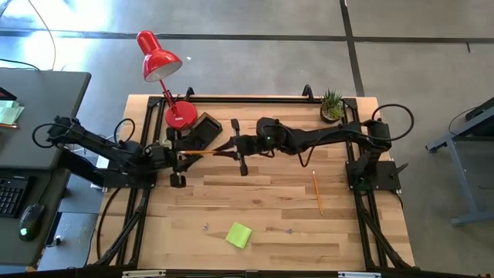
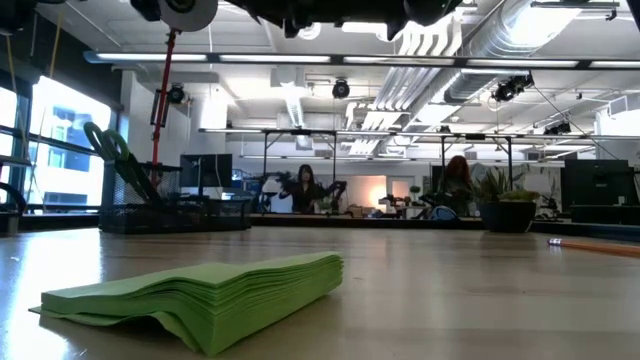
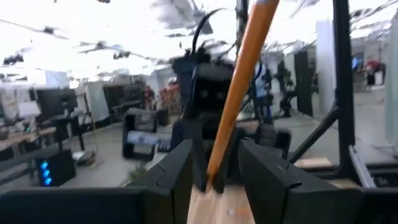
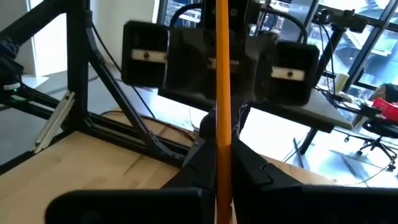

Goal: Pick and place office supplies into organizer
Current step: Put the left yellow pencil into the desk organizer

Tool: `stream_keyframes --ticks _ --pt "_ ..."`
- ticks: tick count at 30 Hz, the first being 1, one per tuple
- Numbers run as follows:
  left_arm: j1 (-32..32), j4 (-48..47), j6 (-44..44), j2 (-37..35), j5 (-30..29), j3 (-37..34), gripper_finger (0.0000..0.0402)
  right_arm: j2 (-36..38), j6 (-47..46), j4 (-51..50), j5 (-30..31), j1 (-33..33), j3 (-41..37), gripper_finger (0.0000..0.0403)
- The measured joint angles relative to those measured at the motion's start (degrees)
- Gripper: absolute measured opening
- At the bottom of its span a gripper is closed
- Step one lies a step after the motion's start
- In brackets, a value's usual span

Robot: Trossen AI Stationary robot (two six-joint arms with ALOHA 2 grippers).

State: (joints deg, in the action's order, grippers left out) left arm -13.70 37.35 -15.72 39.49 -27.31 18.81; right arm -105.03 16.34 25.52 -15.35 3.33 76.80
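An orange pencil (image 1: 205,153) hangs level above the table between my two grippers. My right gripper (image 1: 235,148) is shut on its right end. My left gripper (image 3: 214,165) is open, with one finger on each side of the pencil's left end (image 3: 214,177) and a gap showing on both sides. The black organizer (image 1: 202,130) stands just beyond them, with green-handled scissors (image 2: 115,155) upright in it. A second pencil (image 1: 316,191) and a lime-green sticky-note pad (image 1: 238,235) lie flat on the table. My right gripper pinches the pencil's right end (image 4: 222,146) between its two fingers. It comes in level from the table's right, and the pencil runs along the fingers and out past their tips. The pencil is level and lifted clear of the table.
A red desk lamp (image 1: 158,58) stands at the far left with its round base (image 1: 181,114) beside the organizer. A potted plant (image 1: 332,104) sits at the far right corner. Tiny clips (image 1: 206,227) lie near the pad. People show in the room beyond.
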Motion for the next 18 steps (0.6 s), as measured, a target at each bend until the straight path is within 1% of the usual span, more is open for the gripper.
stream_keyframes --ticks 4,13,16,18 --pt "-0.19 3.66 -1.96 1.99 0.98 0.02 0.0113 0.0 -0.27 -1.15 0.04 -0.07 0.0 0.0013" --pt "-0.19 6.64 -3.94 1.96 2.89 0.02 0.0113 0.0 -1.08 -3.39 1.66 -0.11 0.02 0.0013" --pt "-0.19 6.3 -3.99 1.98 0.63 0.02 0.0109 0.0 -1.09 -3.63 1.71 -0.11 0.02 0.0013" --pt "-0.17 5.99 -3.99 1.98 -0.84 0.02 0.0094 0.0 -1.09 -3.63 1.75 -0.11 0.02 0.0013"
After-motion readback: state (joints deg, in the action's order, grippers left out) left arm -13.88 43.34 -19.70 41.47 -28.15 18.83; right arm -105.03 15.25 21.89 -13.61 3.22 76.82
